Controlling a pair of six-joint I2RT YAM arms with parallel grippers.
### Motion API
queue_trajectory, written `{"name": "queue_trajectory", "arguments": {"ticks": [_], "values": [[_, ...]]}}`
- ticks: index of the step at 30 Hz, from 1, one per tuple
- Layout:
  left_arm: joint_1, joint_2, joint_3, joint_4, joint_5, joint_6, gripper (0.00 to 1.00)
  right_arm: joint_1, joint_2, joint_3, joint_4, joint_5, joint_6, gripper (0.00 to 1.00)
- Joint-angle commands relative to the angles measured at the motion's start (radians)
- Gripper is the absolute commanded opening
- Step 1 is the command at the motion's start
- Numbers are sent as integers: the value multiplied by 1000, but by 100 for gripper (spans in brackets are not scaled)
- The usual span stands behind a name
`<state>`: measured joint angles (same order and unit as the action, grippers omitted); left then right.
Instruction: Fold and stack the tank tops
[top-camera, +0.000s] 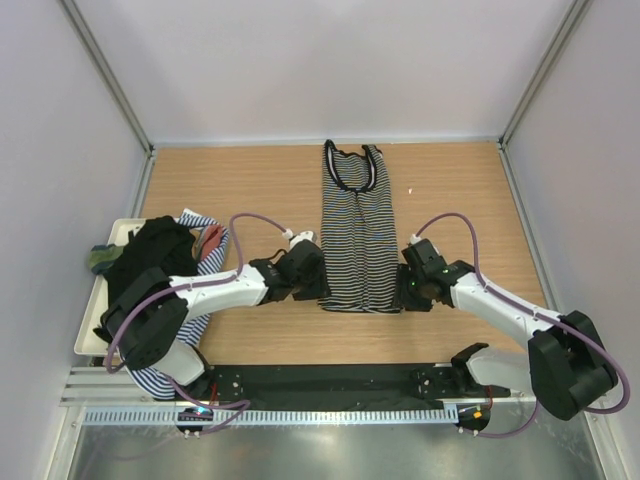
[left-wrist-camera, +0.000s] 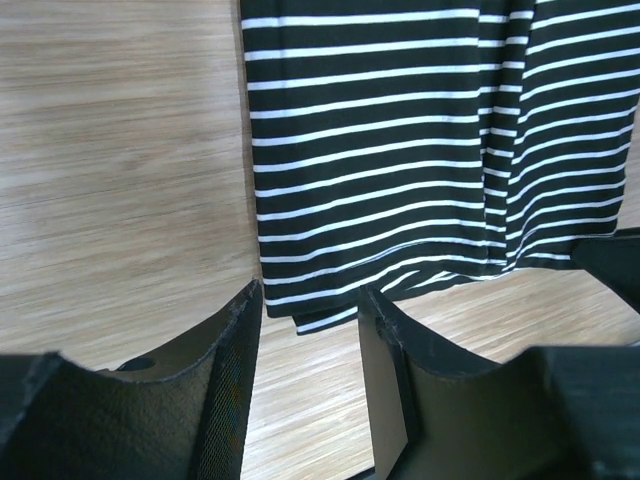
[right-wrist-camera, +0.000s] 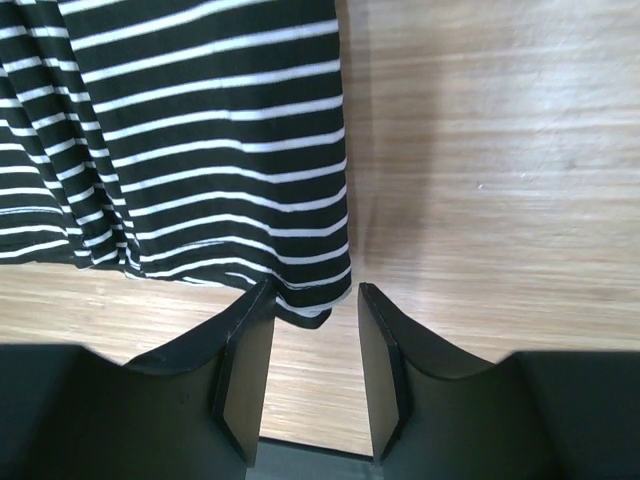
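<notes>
Overhead first. The striped tank top lies flat on the table, folded into a long narrow strip, neckline at the far end and hem toward the arms. The left gripper sits at the hem's left corner and the right gripper at its right corner, both low over the wood. The white tray stands at the table's left edge. Heaped in it are a black top, a blue-and-white striped top and a green top at the far left (a reddish scrap shows beside the blue stripes, too small to tell what). The heap spills over the tray's near rim, by the left arm.

Left wrist view. The left gripper has its jaws apart and grips nothing. The hem corner of the striped tank top lies just beyond the fingertips, in line with the gap. Bare wood shows between the fingers.

Right wrist view. The right gripper is likewise parted and empty. The opposite hem corner of the striped tank top rests at the mouth of the gap, flat on the table.
</notes>
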<state>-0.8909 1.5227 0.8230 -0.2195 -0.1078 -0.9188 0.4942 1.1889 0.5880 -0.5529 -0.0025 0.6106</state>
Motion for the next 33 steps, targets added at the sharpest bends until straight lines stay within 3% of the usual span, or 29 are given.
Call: {"name": "queue_trajectory", "arguments": {"ticks": [1,6,9,10,14,18,24,33], "values": [[-6,22,-8,63,36,-22,44,10,-34,-23,45,-50,38,44],[-8,40,-33,66,33,-46,43,12,-32,-42,83,-70,43,38],[-6,39,-50,68,26,-55,43,12,-29,-43,96,-74,37,22],[-6,42,-51,71,28,-57,43,10,-22,-43,99,-77,31,12],[-6,71,-53,112,68,-68,39,14,-6,-43,105,-94,25,5],[-22,90,-42,109,59,-87,31,14,-14,-37,91,-87,23,4],[-42,67,-51,106,51,-104,0,12,-43,-22,65,-90,25,1],[-57,-96,-27,-21,14,-103,0,17,-146,96,-80,-88,-14,1]]}}
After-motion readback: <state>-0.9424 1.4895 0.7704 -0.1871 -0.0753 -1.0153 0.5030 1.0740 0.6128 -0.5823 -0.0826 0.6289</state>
